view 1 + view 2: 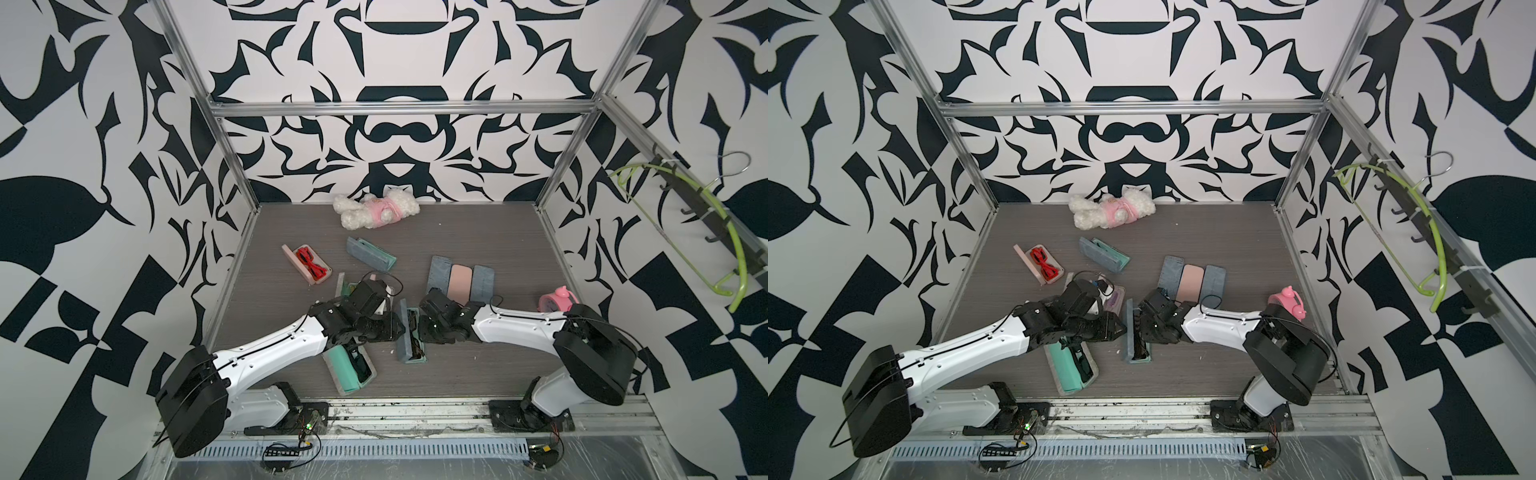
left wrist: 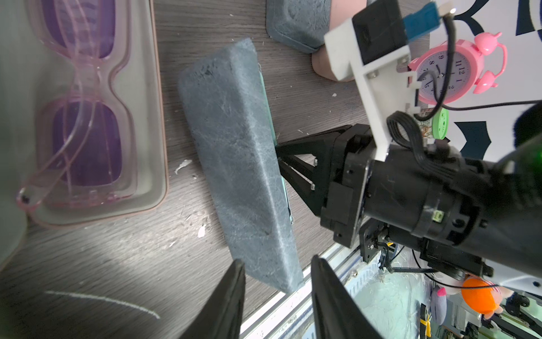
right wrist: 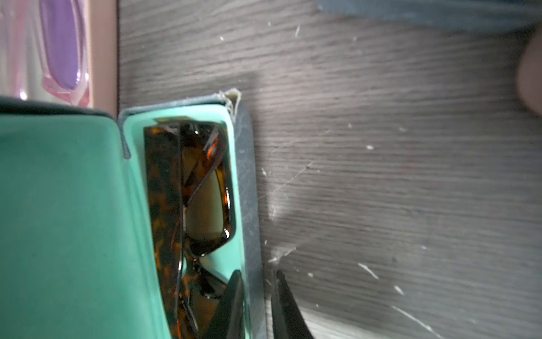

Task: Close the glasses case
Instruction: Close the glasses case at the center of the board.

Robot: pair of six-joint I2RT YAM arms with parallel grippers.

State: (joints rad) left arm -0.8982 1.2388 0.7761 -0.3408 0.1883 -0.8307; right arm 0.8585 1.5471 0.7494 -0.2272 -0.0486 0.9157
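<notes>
Nearest me, an open mint case (image 1: 351,368) lies partly under my left arm; it is not the subject. Just beyond, at mid-table between my claws, sits the glasses case (image 1: 409,338). Its grey lid (image 2: 234,152) stands nearly upright along the left side, with tortoiseshell glasses (image 3: 193,205) in the tray. Right gripper (image 3: 258,273): narrow, pinching the tray's right wall, one finger inside. Left gripper (image 2: 278,261): part-open at the lid's near end, holding nothing. Hazards: the lid would fall on my inside finger, and an end-on push may twist the case from the pinch. Farther left, the pink-framed glasses (image 2: 82,117) lie close enough to be knocked.
</notes>
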